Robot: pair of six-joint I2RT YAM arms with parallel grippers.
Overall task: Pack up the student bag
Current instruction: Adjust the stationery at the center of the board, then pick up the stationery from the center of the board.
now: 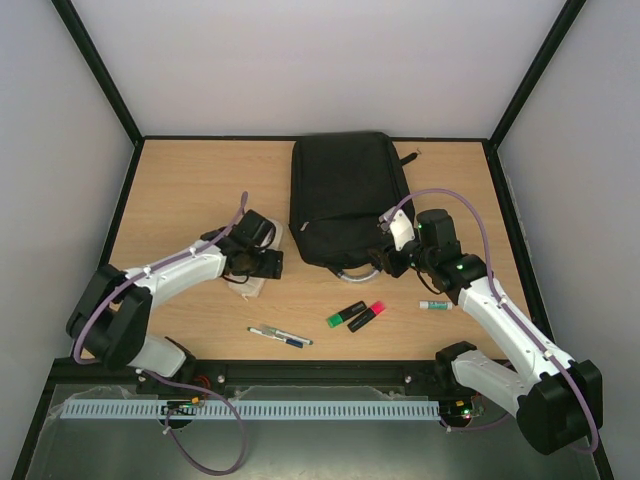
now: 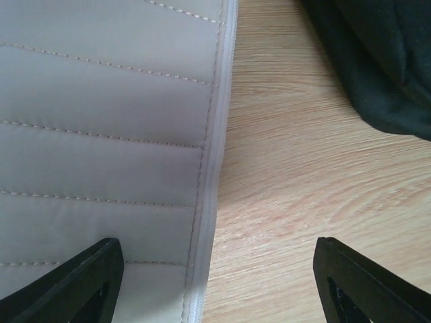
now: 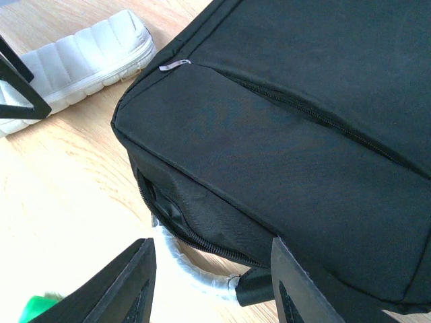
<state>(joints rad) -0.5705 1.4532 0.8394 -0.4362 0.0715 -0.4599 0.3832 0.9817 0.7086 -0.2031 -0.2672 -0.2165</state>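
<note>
Wooden table point(image 1: 190, 190): light grain, carrying everything listed here.
Pens point(image 1: 280, 336): lying together well in front of the student bag point(image 1: 345, 195), toward its left corner.
Green highlighter point(image 1: 346, 315): near the bag's front edge, beside the pink highlighter point(image 1: 367, 315).
White tube point(image 1: 435, 304): in front of the bag's right corner.
Right claw point(image 3: 210, 245): at the bag's near right corner, part-way open, nothing clamped in it.
Loop handle point(image 3: 192, 269): pale and wrapped, sticking out of the bag's near edge, just beyond the right claw's gap.
Left claw point(image 2: 217, 252): just left of the bag's near left corner, spread wide and gripping nothing, one side over the pouch, the other over bare wood.
Pouch point(image 2: 101, 134): white, quilted, flat beside the bag's left side, not touching it.
Student bag: black fabric, lying flat at the far middle of the table.
</note>
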